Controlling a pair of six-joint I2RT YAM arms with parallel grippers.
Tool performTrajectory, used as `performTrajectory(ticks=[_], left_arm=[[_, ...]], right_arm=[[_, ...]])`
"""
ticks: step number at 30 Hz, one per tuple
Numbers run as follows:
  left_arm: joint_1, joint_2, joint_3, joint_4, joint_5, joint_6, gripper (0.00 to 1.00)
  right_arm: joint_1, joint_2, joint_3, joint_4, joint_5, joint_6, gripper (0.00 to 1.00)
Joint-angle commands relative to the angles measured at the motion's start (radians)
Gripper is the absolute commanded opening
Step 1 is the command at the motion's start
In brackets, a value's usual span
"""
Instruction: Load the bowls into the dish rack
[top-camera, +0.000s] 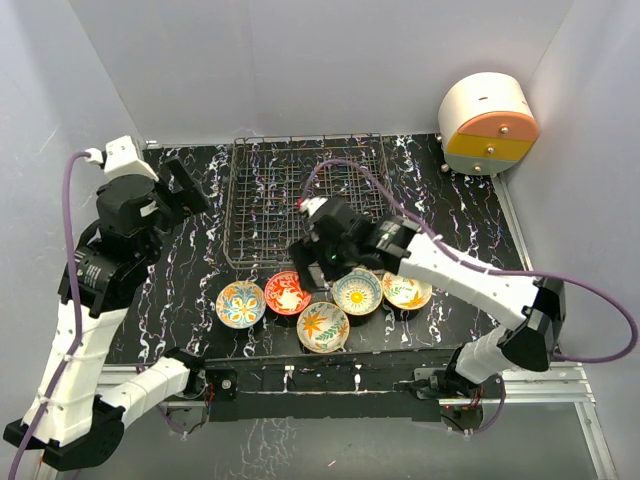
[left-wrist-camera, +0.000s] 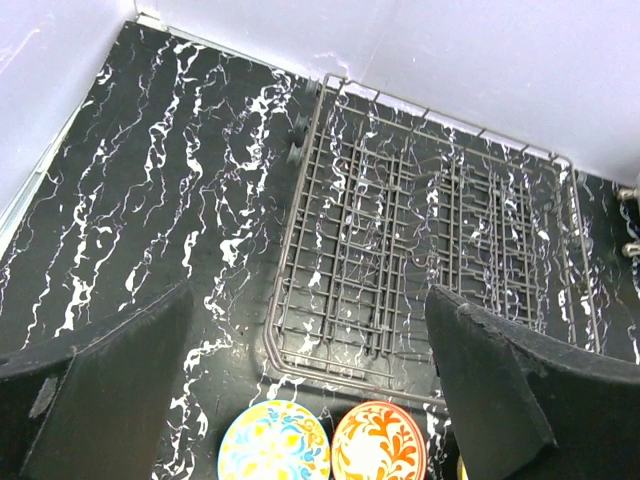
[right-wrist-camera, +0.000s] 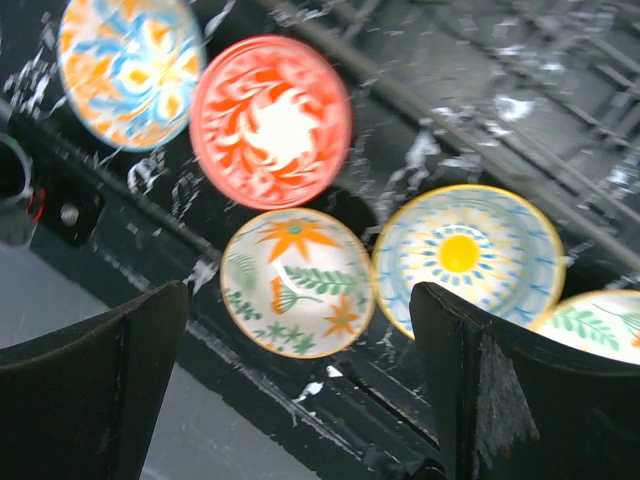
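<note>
Five bowls sit near the table's front edge: blue-orange, red, orange-green, blue-yellow, cream-green. The dark wire dish rack stands behind them, with no bowl in it. My right gripper is open, hovering above the red and orange-green bowls; its wrist view shows the orange-green bowl between the fingers, with the red bowl and blue-yellow bowl beside it. My left gripper is open, raised left of the rack, holding nothing.
A round white, orange and yellow drawer unit stands at the back right corner. Grey walls close in the black marbled table. The right arm's purple cable arcs over the rack. The table's front edge lies just below the bowls.
</note>
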Motion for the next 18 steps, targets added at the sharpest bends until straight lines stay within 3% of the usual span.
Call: performTrajectory(ticks=[1, 7, 18], left_arm=[[-0.005, -0.022, 0.059, -0.037, -0.068, -0.032, 0.97], [-0.005, -0.049, 0.069, -0.075, -0.083, -0.088, 0.97], [-0.005, -0.089, 0.205, -0.172, -0.220, -0.104, 0.97]], right_arm=[[0.129, 0.053, 0.052, 0.057, 0.023, -0.005, 0.95], [0.238, 0.163, 0.118, 0.111, 0.034, -0.054, 0.93], [0.318, 0.422, 0.289, 0.294, -0.119, -0.199, 0.90]])
